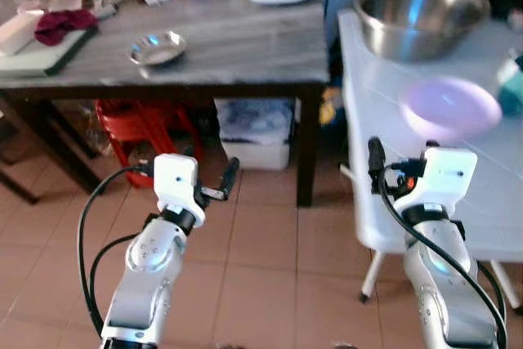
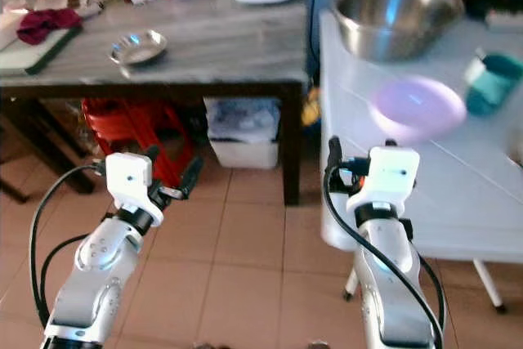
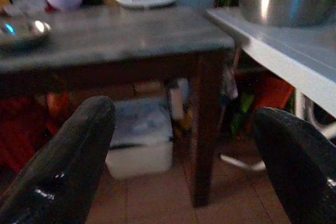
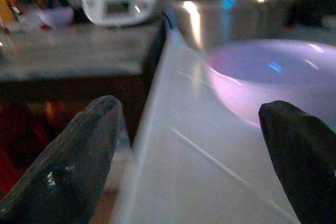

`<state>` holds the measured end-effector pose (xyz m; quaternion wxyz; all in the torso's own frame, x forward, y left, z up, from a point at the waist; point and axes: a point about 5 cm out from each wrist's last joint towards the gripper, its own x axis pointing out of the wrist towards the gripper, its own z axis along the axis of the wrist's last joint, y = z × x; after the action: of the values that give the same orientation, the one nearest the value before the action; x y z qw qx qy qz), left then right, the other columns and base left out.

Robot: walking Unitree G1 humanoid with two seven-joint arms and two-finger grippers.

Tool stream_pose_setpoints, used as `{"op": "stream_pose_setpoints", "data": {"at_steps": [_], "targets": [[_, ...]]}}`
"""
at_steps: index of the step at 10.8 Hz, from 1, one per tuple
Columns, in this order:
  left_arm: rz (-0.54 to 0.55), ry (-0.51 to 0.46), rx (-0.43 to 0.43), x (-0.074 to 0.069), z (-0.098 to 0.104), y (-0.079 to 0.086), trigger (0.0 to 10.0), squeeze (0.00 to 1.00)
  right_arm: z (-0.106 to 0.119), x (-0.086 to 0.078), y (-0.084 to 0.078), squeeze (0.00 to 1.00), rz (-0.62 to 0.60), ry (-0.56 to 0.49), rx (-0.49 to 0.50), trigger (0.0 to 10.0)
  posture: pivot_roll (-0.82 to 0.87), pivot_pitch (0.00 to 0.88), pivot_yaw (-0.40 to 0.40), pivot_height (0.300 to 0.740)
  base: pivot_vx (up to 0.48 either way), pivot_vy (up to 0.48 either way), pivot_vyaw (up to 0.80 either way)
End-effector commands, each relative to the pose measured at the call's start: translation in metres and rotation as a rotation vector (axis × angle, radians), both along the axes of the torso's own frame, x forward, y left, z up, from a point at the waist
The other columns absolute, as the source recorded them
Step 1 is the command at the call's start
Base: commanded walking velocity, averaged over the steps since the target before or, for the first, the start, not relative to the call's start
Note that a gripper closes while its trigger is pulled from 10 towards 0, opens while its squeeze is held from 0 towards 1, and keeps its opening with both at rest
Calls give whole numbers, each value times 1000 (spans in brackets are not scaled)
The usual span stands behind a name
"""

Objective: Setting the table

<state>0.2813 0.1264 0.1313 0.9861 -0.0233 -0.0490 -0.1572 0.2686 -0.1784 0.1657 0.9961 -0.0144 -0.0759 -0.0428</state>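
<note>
On the grey wood-grain tabletop (image 1: pixel 245 46) at left, a small shiny steel dish (image 1: pixel 158 48) waits. The left gripper (image 3: pixel 184 166) hovers over the tiled floor, fingers spread wide, holding nothing. The right gripper (image 4: pixel 194 166), equally open and empty, faces the smooth lilac plastic bowl (image 1: pixel 449 106) on the glossy white tabletop (image 1: pixel 372 112), probably approaching to grasp it.
</note>
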Motion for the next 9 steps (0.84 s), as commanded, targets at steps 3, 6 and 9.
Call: {"op": "stream_pose_setpoints", "data": {"at_steps": [3,6,9], "targets": [[-7,-14,12,0,4,-1,10000,0,5,0,3,0,10,-17,-6,10000,-130,140,122,740,0,-260,0],[-8,-12,11,0,3,-4,10000,0,5,1,5,0,15,-17,-8,10000,-131,142,121,740,0,-260,0],[-9,-9,16,0,2,-4,10000,0,5,0,4,0,13,-16,-10,10000,-132,145,124,740,0,-277,0]]}}
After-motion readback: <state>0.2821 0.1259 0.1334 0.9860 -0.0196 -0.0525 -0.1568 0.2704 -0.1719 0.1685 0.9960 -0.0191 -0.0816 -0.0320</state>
